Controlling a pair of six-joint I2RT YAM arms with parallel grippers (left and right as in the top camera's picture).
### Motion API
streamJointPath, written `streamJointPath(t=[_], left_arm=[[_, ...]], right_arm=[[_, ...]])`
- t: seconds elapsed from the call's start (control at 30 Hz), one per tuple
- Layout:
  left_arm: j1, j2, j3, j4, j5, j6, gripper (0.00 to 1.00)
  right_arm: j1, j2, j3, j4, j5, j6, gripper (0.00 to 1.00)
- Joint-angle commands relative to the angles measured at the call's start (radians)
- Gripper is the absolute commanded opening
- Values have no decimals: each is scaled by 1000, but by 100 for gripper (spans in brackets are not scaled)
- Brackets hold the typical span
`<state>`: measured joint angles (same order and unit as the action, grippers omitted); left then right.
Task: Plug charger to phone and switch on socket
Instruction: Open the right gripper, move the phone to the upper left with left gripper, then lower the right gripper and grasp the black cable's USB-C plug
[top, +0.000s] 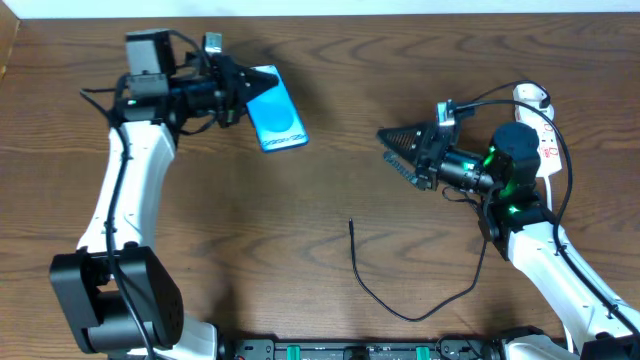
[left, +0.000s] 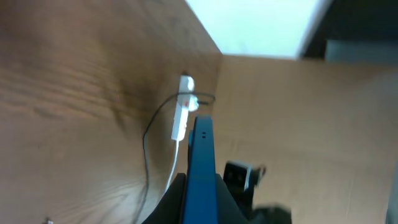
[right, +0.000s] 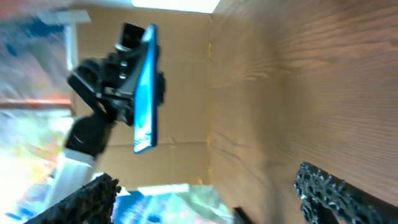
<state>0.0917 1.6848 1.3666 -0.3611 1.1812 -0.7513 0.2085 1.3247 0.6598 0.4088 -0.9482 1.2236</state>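
holding phone (top: 275, 122) clamped in my left pincer (top: 240, 95), lifted above counter (top: 300, 200). my right pincer (top: 395, 148) spread wide, empty. tip of charger (top: 353, 245) lies flat between pincers, nearer right one; cable axis runs back toward me.

The left arm (top: 125, 190) reaches up along the counter's left side and bends rightward at the wrist, the left tool (top: 238, 93) clamped on the phone (top: 276, 122) (edge-on in its own camera). The right arm (top: 560, 265) points left, the right tool (top: 392, 150) with its fingers spread wide.
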Motion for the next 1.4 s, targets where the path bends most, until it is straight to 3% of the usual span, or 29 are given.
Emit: streamJointPath(t=[0.0, 0.2, 0.37, 0.47, 0.87, 1.1, 1.37], left_arm=[[24, -21, 6, 3, 182, 238, 7], [55, -21, 6, 3, 183, 290, 7], [74, -21, 6, 3, 183, 310, 7], [85, -21, 6, 3, 183, 310, 8], [115, -21, 5, 4, 168, 310, 7], [115, -21, 5, 4, 158, 311, 8], [115, -21, 5, 4, 154, 311, 8]], right_arm=[[17, -4, 16, -26, -23, -183, 86], [72, -4, 16, -5, 8, -246, 83], [140, -4, 25, -7, 83, -295, 99], [174, -4, 40, -42, 132, -333, 99], [337, -4, 224, -527, 508, -578, 99], [435, 52, 302, -682, 710, -612, 99], [506, 277, 388, -755, 744, -612, 99]])
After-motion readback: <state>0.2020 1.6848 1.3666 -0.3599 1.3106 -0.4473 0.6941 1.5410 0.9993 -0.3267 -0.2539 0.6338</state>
